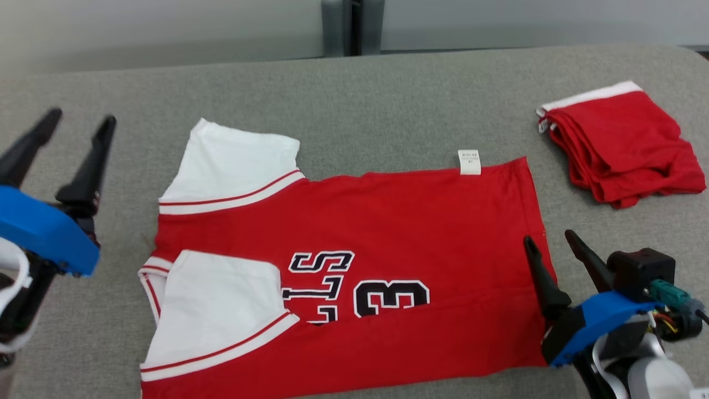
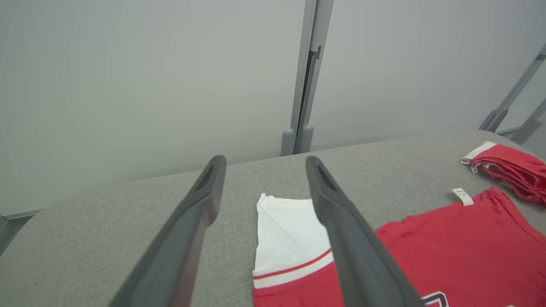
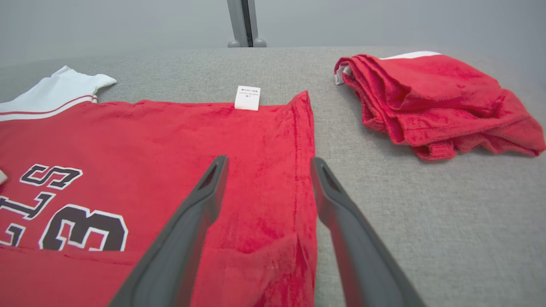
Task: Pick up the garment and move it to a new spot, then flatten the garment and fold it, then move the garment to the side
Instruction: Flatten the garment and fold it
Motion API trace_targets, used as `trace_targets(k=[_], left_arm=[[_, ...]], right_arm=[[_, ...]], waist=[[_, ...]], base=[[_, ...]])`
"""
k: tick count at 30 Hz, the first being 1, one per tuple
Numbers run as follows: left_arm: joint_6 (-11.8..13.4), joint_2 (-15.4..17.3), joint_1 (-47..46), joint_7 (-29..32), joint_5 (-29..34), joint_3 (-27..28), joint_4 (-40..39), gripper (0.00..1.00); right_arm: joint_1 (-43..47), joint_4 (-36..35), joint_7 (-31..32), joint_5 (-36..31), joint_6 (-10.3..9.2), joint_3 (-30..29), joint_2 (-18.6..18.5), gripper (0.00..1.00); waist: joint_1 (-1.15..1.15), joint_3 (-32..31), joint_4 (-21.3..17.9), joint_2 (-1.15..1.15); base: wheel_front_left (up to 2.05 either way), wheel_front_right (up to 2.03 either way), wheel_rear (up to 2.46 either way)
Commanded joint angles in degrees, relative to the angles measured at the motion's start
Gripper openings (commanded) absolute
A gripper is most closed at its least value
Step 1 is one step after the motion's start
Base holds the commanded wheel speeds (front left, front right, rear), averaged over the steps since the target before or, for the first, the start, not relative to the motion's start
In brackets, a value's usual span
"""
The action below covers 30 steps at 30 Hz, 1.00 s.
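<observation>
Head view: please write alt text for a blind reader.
A red jersey with white sleeves lies spread on a grey table, between the open left gripper and open right gripper. Another red garment lies far right.

Head view: high, looking forward and steeply down on the grey tabletop (image 1: 388, 94). It takes in the full width, with the wall (image 1: 166, 27) along the top edge, the left claw (image 1: 80, 117) at the left edge and the right claw (image 1: 549, 238) at lower right. Left wrist view: low, at the tabletop's left part, facing the wall almost level. Right wrist view: low and close over the hem end of the jersey (image 3: 149, 140), facing the same wall, pitched down more. All three views share the grey post (image 1: 353, 27), the white label (image 1: 469, 162) and the folded red cloth (image 1: 620, 149). All three also catch the far sleeve (image 2: 286, 230).
</observation>
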Motion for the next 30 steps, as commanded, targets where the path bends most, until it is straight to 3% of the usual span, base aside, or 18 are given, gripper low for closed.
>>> trace_targets(k=[1,6,13,20,30], left_arm=[[-1.2,1.0,-4.9,2.1,-0.4,0.1,2.1,1.00],[-4.5,3.1,-16.8,8.5,-0.5,-3.0,10.7,1.00],[-6.7,3.6,-26.7,14.8,0.6,-8.5,22.5,1.00],[-7.6,2.7,-31.4,15.6,-0.1,-12.6,29.1,1.00],[-8.0,4.5,-33.6,18.8,-2.9,-19.6,32.3,1.00]], right_arm=[[-3.3,-0.2,-0.2,-1.0,0.00,1.0,-0.1,1.00],[-9.6,1.9,-0.8,0.5,0.00,5.3,-0.2,1.00],[-15.2,3.7,-2.3,0.5,0.00,8.6,-0.1,1.00],[-18.0,5.3,-4.2,1.8,0.00,10.2,-0.1,1.00],[-20.1,7.3,-6.0,2.8,0.00,11.6,-0.1,1.00]], waist=[[0.00,1.6,-0.7,0.00],[0.00,6.0,-2.6,0.00],[0.00,12.6,-5.2,0.00],[0.00,16.3,-7.6,0.00],[0.00,18.4,-9.8,0.00]], base=[[0.00,0.00,0.00],[0.00,0.00,0.00],[0.00,0.00,0.00],[0.00,0.00,0.00],[0.00,0.00,0.00]])
